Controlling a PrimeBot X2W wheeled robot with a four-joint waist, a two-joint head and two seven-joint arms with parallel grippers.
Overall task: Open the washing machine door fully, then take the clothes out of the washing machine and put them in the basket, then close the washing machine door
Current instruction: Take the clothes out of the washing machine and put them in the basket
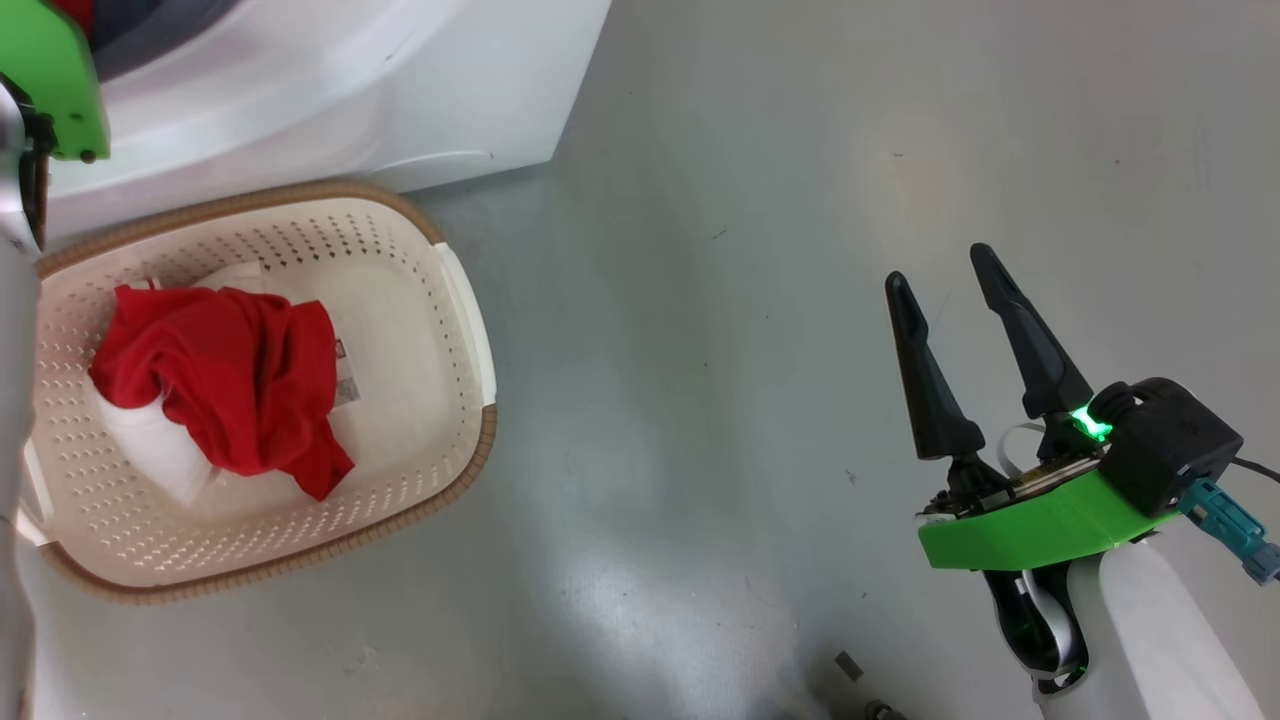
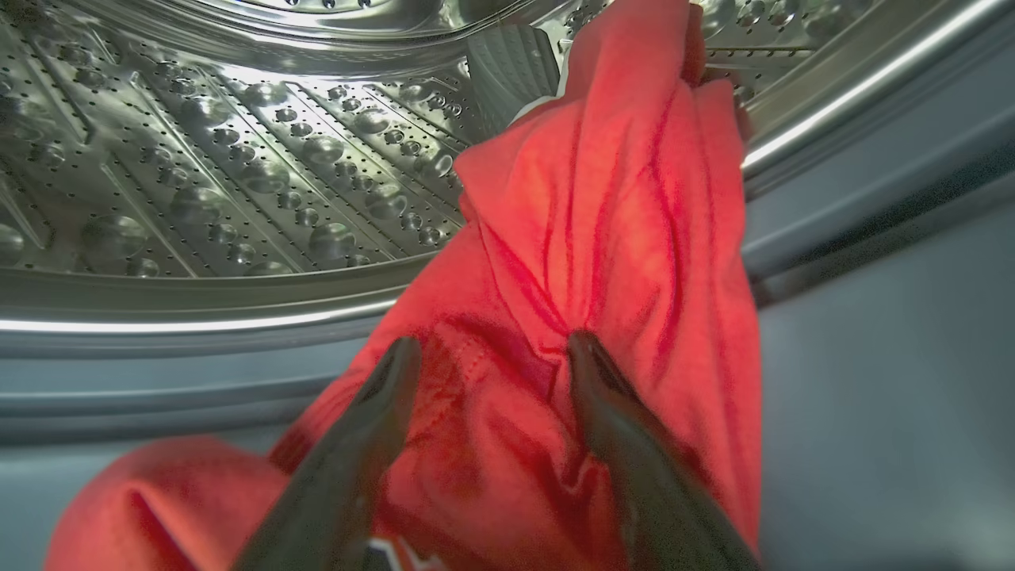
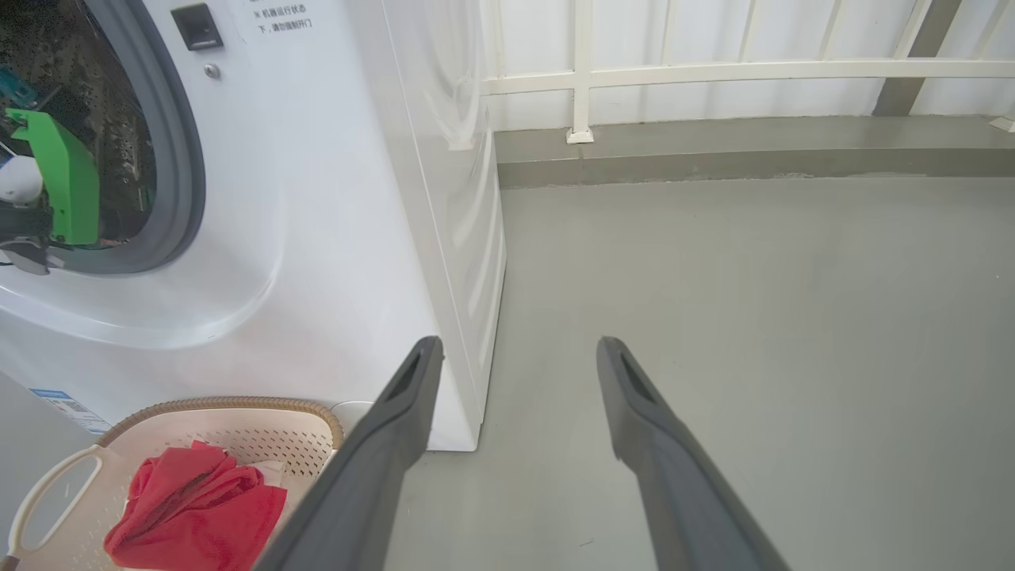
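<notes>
Cannot read the sticker [image 1: 346,380] in the basket [image 1: 300,192], mostly buried under the clothes [image 1: 230,380]. Loses the basket's left end behind a pale forearm [image 1: 12,450]. Gets just a lower corner of the washing machine [image 1: 330,90], cropped by the head view's top edge. Can tell, from the left wrist view, that the left hand's fingers are on the garment [image 2: 618,222]. Cannot read its white lettering [image 2: 396,557], cropped below. Cannot read the blue label [image 3: 71,408]: too small.

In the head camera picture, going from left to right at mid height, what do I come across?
The red clothes → the right rim of the basket they lie in → bare grey floor → the right gripper, open above the floor.
</notes>
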